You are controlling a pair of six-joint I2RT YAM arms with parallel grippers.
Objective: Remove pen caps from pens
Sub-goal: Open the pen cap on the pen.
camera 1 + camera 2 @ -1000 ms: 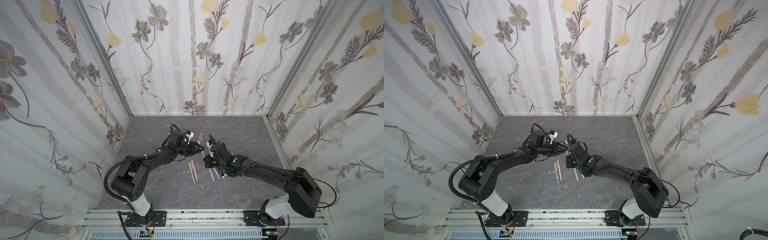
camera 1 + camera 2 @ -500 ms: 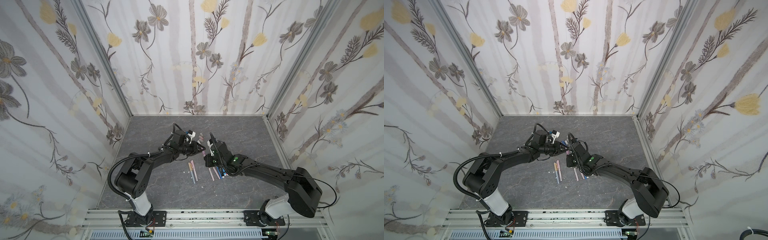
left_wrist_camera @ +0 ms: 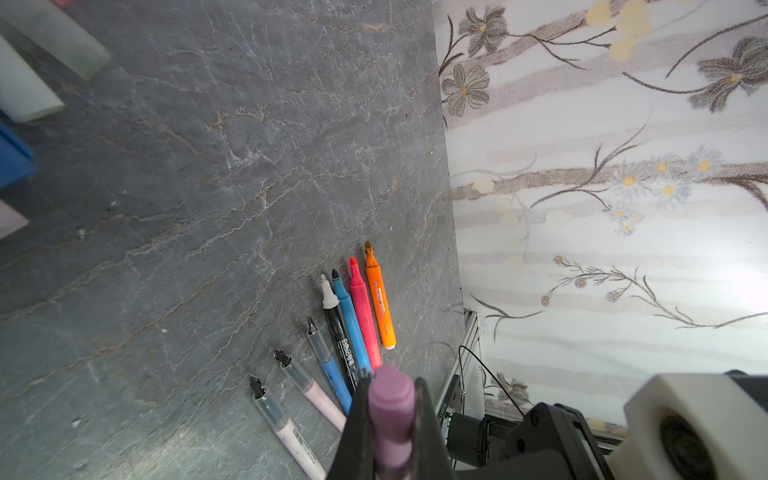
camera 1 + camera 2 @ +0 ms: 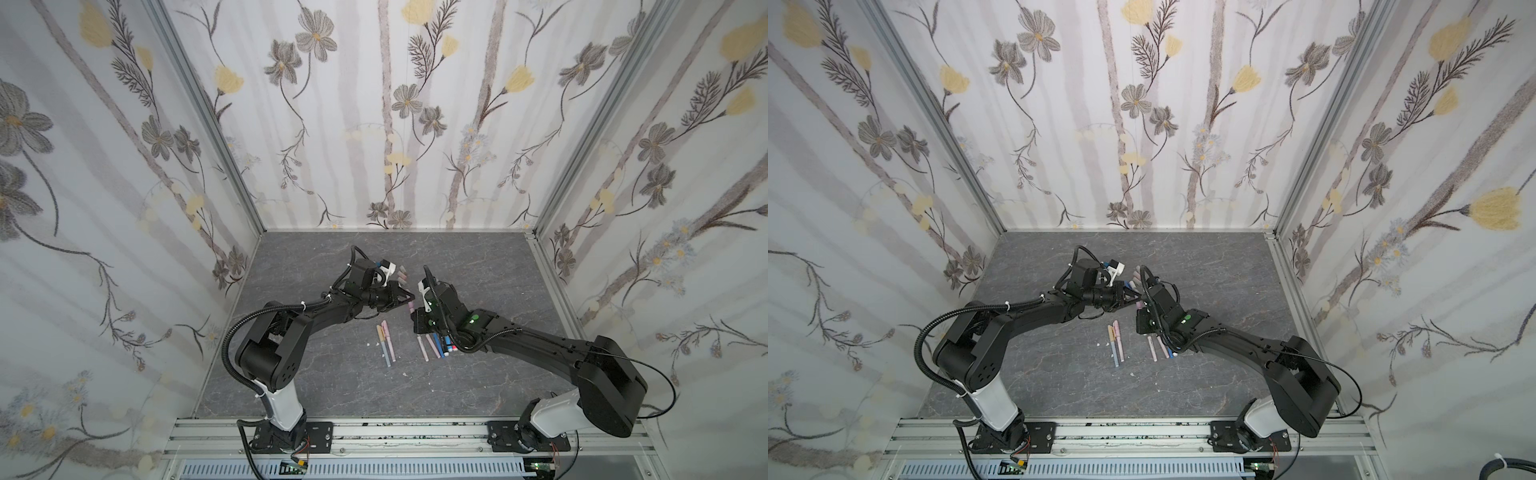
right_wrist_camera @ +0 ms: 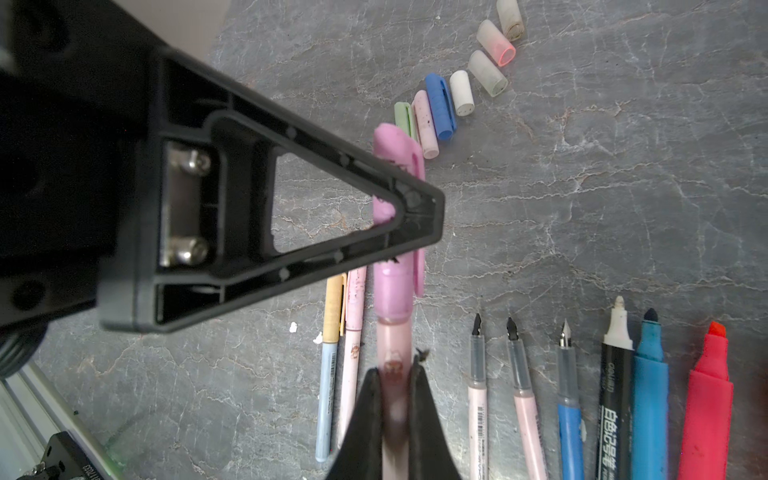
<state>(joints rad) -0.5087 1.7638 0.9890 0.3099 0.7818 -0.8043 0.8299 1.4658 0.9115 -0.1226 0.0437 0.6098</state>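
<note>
My right gripper (image 5: pixel 395 374) is shut on the pale pink barrel of a pen (image 5: pixel 392 345) held above the table. The pen's lilac-pink cap (image 5: pixel 395 286) is still on it. My left gripper (image 3: pixel 392 395) is shut on that cap (image 3: pixel 392 399), one black finger (image 5: pixel 374 232) crossing it. In both top views the two grippers (image 4: pixel 409 297) (image 4: pixel 414 318) meet at mid-table over the pen (image 4: pixel 1140 306). Several loose pen caps (image 5: pixel 461 91) lie in a row farther back. Several uncapped pens (image 5: pixel 615 395) lie side by side on the table.
Two capped pens, one tan-and-blue (image 5: pixel 330 357) and one pink (image 5: pixel 353 357), lie together to the left of the uncapped row, also seen from above (image 4: pixel 384 340). Small white specks (image 5: pixel 293 327) dot the grey stone-look table (image 4: pixel 478 270). Floral walls (image 4: pixel 395 124) enclose three sides.
My left gripper has moved a little right to the held pen and closed on its cap. The right gripper has stayed shut on the barrel, hardly moving.
</note>
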